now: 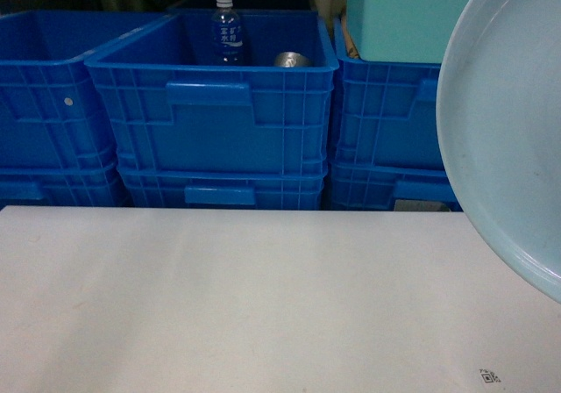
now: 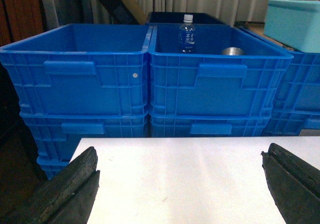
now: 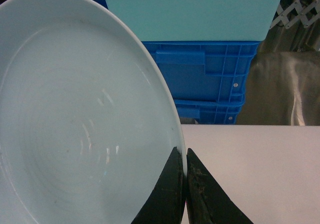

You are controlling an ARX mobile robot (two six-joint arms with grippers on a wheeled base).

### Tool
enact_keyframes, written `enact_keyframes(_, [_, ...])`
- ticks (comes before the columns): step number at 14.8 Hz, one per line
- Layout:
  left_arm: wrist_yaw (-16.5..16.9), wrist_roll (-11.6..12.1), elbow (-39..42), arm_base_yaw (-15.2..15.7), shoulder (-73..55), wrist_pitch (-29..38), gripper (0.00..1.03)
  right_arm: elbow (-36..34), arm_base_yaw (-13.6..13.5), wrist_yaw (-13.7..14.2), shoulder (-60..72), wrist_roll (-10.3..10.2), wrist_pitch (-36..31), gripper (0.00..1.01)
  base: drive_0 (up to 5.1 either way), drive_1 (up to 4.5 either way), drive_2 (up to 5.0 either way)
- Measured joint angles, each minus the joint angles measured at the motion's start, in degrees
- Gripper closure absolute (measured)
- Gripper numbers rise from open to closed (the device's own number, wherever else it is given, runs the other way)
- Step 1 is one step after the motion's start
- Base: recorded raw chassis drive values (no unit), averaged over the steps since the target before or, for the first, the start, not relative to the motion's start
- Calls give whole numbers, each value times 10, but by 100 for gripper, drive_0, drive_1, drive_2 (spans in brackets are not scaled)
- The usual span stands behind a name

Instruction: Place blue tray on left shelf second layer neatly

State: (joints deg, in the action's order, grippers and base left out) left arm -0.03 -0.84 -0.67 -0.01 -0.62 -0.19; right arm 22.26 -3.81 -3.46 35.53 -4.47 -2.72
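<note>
- Head view: blue tray (image 1: 504, 139) stands on edge at the right, raised above the white table (image 1: 245, 296). Behind it are stacked blue crates (image 1: 210, 117); one holds a bottle (image 1: 226, 32) whose blue label I cannot read, beside a metal can (image 1: 291, 59). A small printed code mark (image 1: 489, 376) sits on the table.
- Left wrist view: my left claw (image 2: 180, 184) hangs wide open over the table, holding nothing.
- Right wrist view: my right claw (image 3: 185, 189) is pinched tight on the tray's rim; a turquoise box (image 3: 195, 11) rests on a crate behind.
</note>
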Motion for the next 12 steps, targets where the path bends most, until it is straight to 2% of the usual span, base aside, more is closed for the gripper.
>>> enact_keyframes(12, [0, 0, 0, 0, 0, 0, 5, 0, 0, 0, 0, 0, 0, 99, 0, 0, 0])
